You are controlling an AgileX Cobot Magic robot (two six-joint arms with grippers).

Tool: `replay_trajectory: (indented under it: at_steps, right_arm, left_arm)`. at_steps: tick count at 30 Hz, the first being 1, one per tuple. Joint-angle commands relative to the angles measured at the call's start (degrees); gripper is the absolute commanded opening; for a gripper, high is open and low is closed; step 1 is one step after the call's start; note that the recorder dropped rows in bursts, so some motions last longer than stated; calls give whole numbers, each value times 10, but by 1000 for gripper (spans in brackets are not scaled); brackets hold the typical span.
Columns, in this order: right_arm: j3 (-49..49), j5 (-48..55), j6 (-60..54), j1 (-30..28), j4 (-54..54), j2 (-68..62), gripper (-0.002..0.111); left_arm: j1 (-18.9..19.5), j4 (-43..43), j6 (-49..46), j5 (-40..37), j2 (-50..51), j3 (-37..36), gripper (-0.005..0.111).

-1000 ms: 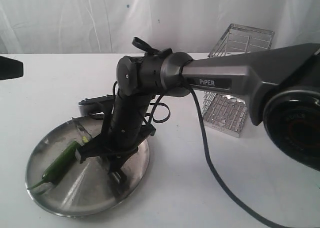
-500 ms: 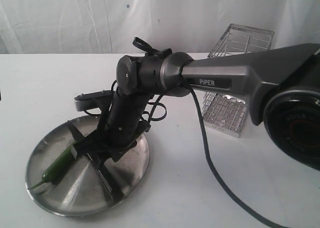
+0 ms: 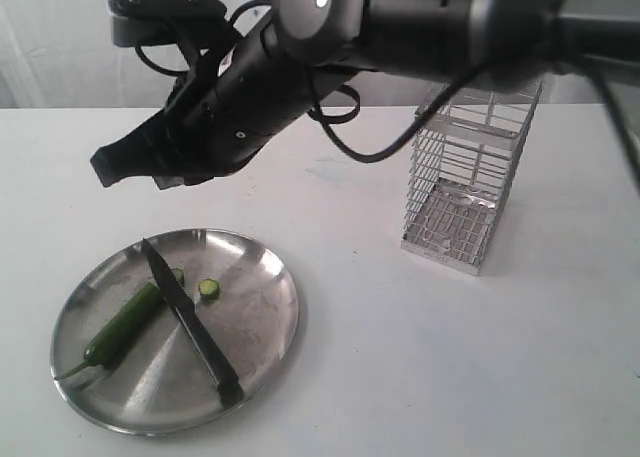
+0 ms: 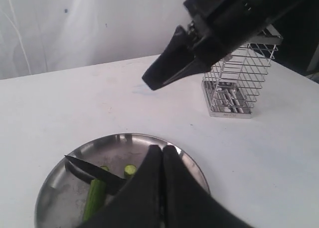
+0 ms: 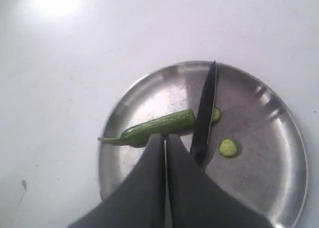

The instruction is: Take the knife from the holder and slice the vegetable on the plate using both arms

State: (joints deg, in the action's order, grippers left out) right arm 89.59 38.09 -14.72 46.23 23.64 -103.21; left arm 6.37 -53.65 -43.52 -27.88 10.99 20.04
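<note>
Knife out of the holder, first slices cut, most of the chili left whole.
Right claw [image 3: 103, 167] closed and empty, hanging above the plate [image 3: 255, 322]; left claw [image 4: 162, 150] closed, empty too. Knife [image 3: 190, 325] lies loose on the plate against the chili [image 3: 125, 322], two slices [image 3: 208, 289] beside it; holder [image 3: 465, 192] stands apart on the desk [image 3: 400, 377].

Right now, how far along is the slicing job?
Done: the knife is out of the holder and lies across the plate; at least one cut slice lies by the knife, apart from the vegetable. In hand: nothing; the right tool hangs shut above the plate, the left tool shut and empty too. Left: possibly more slices, since most of the vegetable is uncut.
</note>
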Motion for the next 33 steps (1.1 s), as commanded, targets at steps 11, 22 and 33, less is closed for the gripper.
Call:
replay_trajectory:
  at_steps: [11,22,33]
  right_arm:
    - [-191,-51,-61,42,54,235,0]
    - [-211,-138,-35,42,124,276,0]
    - [-209,-281,-33,113,145,226,0]
  left_arm:
    - [-5,-79,45,-30,-47,-48,0]
    - [-5,-76,45,-32,-47,-48,0]
    - [4,257,45,-35,-85,-53,0]
